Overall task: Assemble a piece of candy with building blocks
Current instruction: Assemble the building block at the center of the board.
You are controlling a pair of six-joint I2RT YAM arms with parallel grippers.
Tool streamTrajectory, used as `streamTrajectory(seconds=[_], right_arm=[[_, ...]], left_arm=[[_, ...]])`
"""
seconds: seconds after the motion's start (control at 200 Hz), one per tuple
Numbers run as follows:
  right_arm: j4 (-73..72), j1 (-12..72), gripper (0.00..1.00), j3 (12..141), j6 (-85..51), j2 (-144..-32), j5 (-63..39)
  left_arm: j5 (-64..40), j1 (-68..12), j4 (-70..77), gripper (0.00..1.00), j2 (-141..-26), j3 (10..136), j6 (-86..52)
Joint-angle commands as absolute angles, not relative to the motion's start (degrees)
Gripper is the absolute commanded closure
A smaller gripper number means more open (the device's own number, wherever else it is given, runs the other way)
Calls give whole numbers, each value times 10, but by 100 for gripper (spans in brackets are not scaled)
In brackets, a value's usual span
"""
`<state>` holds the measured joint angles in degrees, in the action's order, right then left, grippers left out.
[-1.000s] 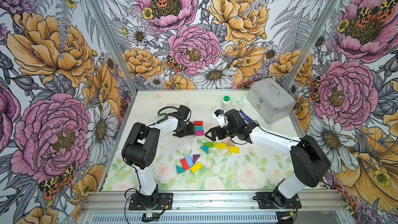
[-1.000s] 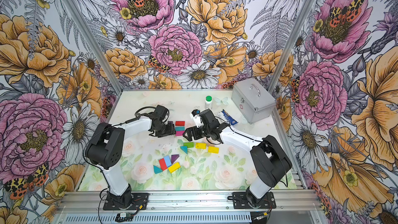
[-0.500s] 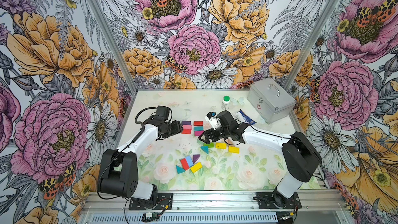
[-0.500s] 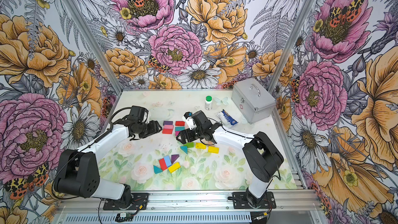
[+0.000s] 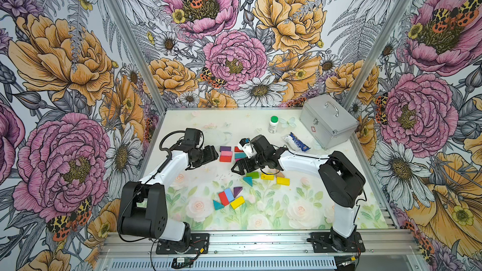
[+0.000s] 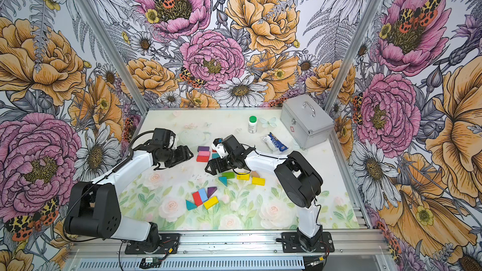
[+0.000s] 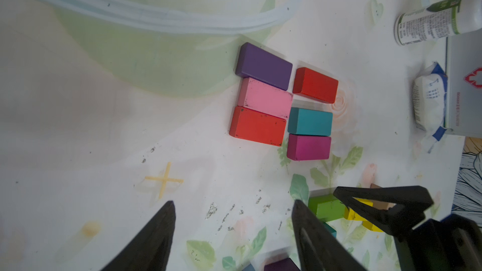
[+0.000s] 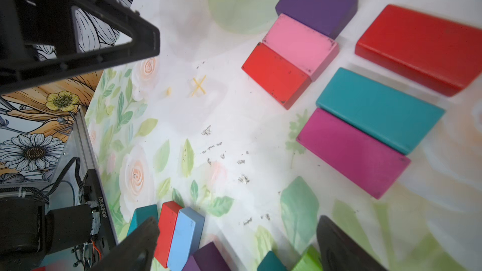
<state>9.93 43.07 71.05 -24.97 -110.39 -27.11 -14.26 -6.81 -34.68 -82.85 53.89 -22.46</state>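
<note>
Near the block cluster (image 7: 264,97): both jaws open, empty. Square your right gripper (image 8: 237,228) over the green block (image 5: 252,175) before closing.

Pale flower-printed tabletop (image 5: 300,212), small flat painted blocks (image 5: 226,153) in loose clusters mid-table, silver metal case (image 5: 327,126), white green-capped bottle (image 5: 273,126), blue-and-white packet (image 5: 296,142), clear plastic bowl (image 7: 156,61).

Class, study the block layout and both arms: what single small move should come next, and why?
Probably lower the right gripper onto the teal triangle just beside it. Its jaws stand open and empty. The six rectangles already lie in two columns, a likely candy body with no pointed wrapper ends yet.
</note>
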Motion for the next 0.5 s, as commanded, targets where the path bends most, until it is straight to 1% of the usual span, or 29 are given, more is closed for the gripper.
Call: streamTrajectory(seconds=[0.0, 0.495], right_arm=[[82, 435, 5, 732, -257, -1127, -292], [82, 433, 5, 757, -250, -1188, -279]], left_arm=[[-154, -56, -350, 29, -812, 533, -212], [-149, -54, -350, 28, -815, 533, -211]])
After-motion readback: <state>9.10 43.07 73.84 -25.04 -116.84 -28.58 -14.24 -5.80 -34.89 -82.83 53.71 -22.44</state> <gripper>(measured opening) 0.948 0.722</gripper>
